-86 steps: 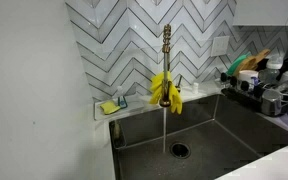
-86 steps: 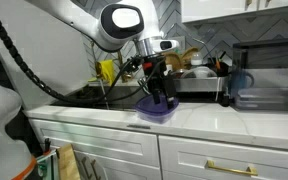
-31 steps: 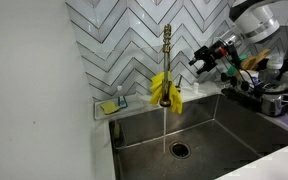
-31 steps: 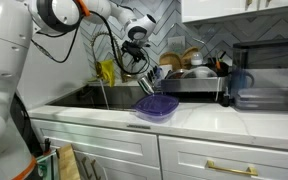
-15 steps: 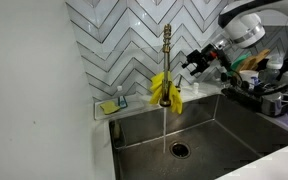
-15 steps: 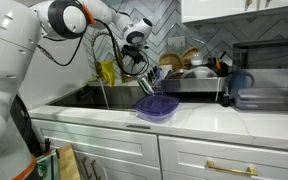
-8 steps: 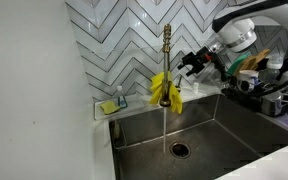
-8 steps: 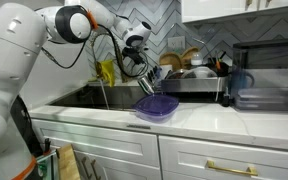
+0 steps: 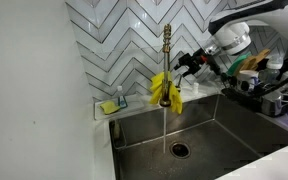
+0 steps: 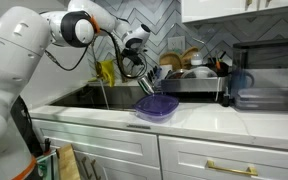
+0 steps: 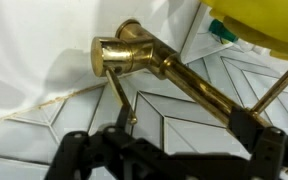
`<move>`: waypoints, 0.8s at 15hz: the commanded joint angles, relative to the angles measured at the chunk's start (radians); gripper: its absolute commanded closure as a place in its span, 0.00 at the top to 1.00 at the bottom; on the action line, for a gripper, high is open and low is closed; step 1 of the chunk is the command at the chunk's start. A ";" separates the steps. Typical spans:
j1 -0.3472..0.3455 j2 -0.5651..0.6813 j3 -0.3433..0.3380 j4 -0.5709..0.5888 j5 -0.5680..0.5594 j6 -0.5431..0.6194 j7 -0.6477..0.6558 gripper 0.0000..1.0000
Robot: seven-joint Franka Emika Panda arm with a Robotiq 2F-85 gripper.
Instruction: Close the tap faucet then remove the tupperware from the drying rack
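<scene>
Hand [image 9: 180, 65] open nr tap faucet [image 9: 167, 45].

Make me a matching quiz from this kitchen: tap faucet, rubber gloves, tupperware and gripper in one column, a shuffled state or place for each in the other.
1 tap faucet
2 rubber gloves
3 tupperware
4 gripper

A on the countertop
B open, near the tap
C water running from it
D yellow, hanging on the tap

Pairs: 1-C, 2-D, 3-A, 4-B

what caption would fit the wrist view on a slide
Open gripper facing the brass tap faucet and its thin lever, chevron tile behind, yellow gloves at upper right.
</scene>
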 commanded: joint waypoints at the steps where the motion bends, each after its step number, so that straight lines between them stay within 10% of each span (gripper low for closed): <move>1: 0.008 0.026 0.011 0.030 0.012 0.001 0.002 1.00; 12: 0.011 0.042 0.033 0.059 0.010 -0.023 0.014 1.00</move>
